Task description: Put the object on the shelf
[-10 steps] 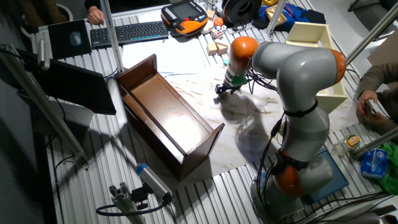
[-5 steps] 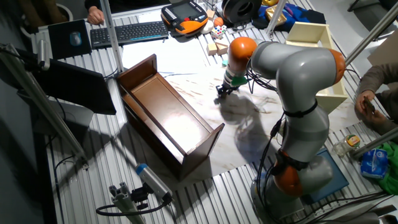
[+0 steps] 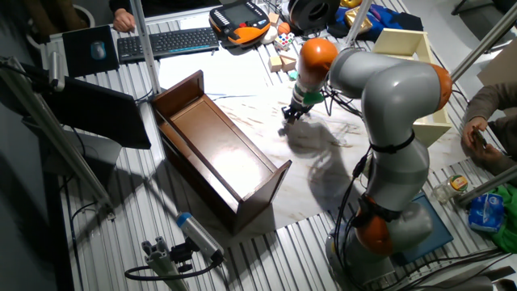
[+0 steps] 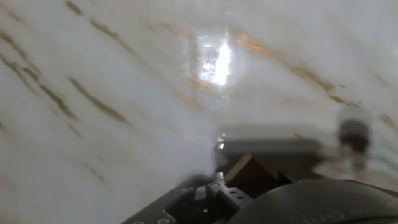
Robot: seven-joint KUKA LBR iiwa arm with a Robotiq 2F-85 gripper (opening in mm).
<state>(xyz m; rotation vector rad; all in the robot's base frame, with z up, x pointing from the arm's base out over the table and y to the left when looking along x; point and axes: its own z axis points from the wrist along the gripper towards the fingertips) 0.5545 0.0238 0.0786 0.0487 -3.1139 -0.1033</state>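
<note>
Lifted slightly since a second ago: your tool [image 3: 292, 112] sits a touch higher over the marbled mat [image 3: 266, 137].

Tool state: the hand view shows a tan-brown corner of the cube [image 4: 249, 175] poking out right at the fingers, so you look pinched on it. Fingers are half-open, about as narrow as that block. In the fixed view the cube is too small to make out, so treat the grip as probable, not confirmed.

Handling, my read: rigid wood, very light, won't deform or break. The risk is its size, with little face for the pads, so it can twist or pop out if the grip is off-centre. Best hold is flat on two opposite faces, not across a corner. Only one corner shows here; you can't tell from it which you've got.

Outward: mat below is bare around the tool. The dark brown shelf [image 3: 216, 153] lies to the side, well apart from the tool, open top up, taller end panels at each end. Cube isn't on it yet. The cream-white box [image 3: 412, 73] behind the arm is not your target.
</note>
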